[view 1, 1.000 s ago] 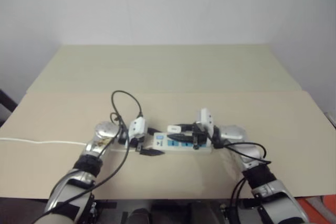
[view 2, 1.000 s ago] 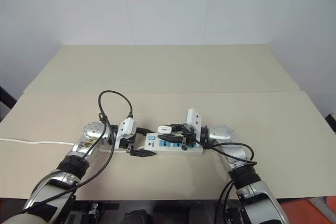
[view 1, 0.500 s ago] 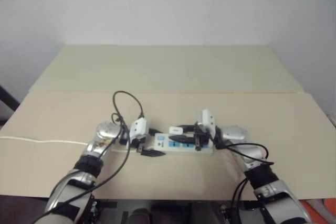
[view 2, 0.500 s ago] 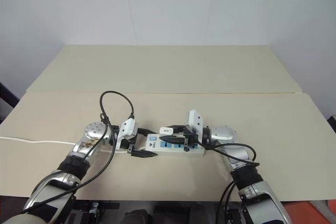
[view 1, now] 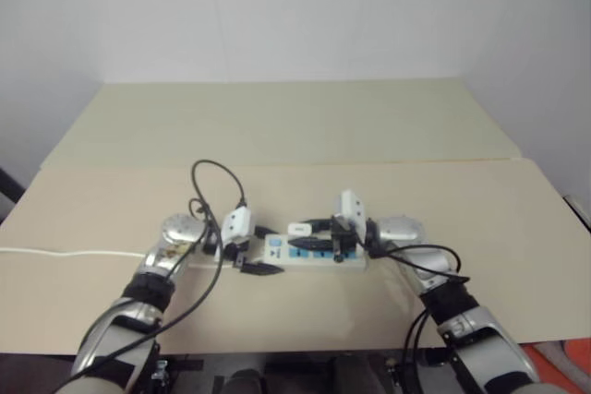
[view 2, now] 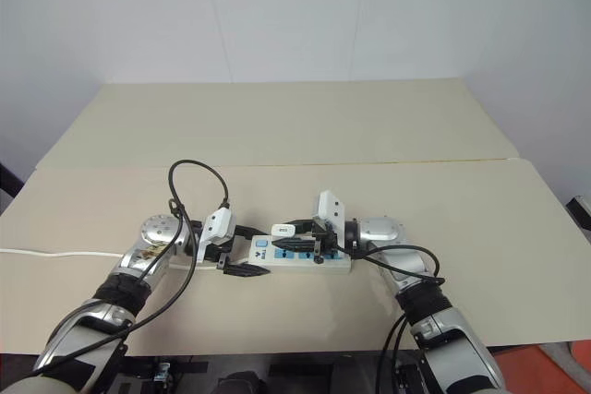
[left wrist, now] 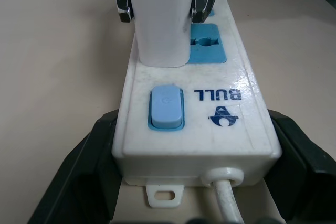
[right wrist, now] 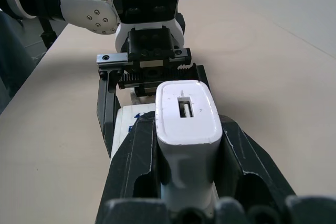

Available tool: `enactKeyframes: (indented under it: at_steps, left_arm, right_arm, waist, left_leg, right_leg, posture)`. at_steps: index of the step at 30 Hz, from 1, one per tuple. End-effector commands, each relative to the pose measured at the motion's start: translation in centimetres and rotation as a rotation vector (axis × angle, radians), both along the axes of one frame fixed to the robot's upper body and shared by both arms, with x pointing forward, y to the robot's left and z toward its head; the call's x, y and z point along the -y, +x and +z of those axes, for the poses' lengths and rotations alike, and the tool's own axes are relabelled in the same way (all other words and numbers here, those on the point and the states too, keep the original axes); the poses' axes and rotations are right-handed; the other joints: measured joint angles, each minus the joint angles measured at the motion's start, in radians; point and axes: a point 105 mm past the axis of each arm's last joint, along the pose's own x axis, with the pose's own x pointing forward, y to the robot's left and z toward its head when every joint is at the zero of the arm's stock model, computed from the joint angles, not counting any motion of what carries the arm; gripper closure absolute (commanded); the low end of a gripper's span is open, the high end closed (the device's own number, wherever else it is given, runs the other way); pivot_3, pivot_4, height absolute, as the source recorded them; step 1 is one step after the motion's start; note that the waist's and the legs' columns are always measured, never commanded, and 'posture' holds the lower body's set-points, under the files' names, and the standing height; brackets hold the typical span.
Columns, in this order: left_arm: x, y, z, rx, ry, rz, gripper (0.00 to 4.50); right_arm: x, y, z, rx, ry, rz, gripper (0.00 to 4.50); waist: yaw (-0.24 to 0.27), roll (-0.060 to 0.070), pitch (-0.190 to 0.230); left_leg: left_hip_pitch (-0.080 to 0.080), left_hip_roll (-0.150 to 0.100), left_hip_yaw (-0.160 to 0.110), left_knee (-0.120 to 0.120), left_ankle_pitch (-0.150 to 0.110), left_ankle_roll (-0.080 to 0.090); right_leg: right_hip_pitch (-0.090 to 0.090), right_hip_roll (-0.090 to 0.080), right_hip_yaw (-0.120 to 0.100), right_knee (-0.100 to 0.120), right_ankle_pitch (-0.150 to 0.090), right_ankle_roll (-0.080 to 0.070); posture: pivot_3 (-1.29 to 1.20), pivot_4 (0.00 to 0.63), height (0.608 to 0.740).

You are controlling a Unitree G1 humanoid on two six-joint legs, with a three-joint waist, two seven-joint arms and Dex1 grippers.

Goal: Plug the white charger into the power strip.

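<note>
From the left eye view, I have the power strip (view 1: pixel 314 254) lying crosswise just below the middle of the frame on the tan table (view 1: pixel 305 136), its thin white cord (view 1: pixel 65 252) running off to the left edge. My left gripper (view 1: pixel 257 250) is clamped on the strip's switch end, one black finger on each long side. My right gripper (view 1: pixel 314 234) comes in from the right, clamped on the white charger (view 1: pixel 299 228), which sits over the strip's left-hand sockets.

The right eye view gives the same layout a little left of centre.

In the left wrist view the strip fills the lower half: blue switch (left wrist: pixel 167 107), the printed "BULL" mark (left wrist: pixel 218 95), and my two black fingers (left wrist: pixel 79 177) hugging its sides. The charger's white body stands at the top centre, pinched by the other arm's fingers, its lower end meeting the strip face beside a blue socket (left wrist: pixel 209 50) (I can't see the prongs, so I can't tell whether they are in).

In the right wrist view the charger, USB slot facing me, is wedged between my fingers (right wrist: pixel 247 161) at lower centre.

My worry: if the prongs sit off the slots, pushing would tilt the charger in the grip or skid the strip out of my left-hand hold.
</note>
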Motion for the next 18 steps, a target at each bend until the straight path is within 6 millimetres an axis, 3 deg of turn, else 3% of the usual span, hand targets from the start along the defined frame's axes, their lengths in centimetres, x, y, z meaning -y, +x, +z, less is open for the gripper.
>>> enactKeyframes:
  at_steps: [1, 13, 18]
  left_arm:
    - [-3.1, 0.8, 1.2, 0.044, 0.017, 0.098, 1.21]
    - [-2.4, 0.7, 1.1, 0.047, -0.019, 0.108, 1.21]
    - [-2.4, 0.6, 1.1, 0.046, -0.018, 0.105, 1.21]
  right_arm:
    - [4.9, -0.4, -6.2, -0.204, -0.2, -0.141, 3.41]
    - [2.8, -0.2, -3.5, -0.076, -0.119, -0.097, 3.41]
    - [2.4, -0.3, -3.2, -0.066, -0.113, -0.086, 3.41]
  waist:
    - [0.0, -0.001, -0.001]
    - [0.001, -0.001, -0.001]
    - [0.001, -0.001, -0.001]
  left_leg:
    - [0.0, 0.0, 0.0, 0.0, 0.0, 0.0]
    - [0.0, 0.0, 0.0, -0.001, 0.0, 0.0]
    - [0.0, 0.0, 0.0, -0.002, 0.0, 0.0]
  right_leg:
    - [0.0, 0.0, 0.0, 0.0, 0.0, 0.0]
    - [0.0, 0.0, 0.0, 0.0, 0.0, 0.0]
    - [-0.001, 0.0, 0.0, 0.0, 0.0, 0.0]
  posture:
    - [0.0, 0.15, 0.74]
    - [0.0, 0.15, 0.74]
    - [0.0, 0.15, 0.74]
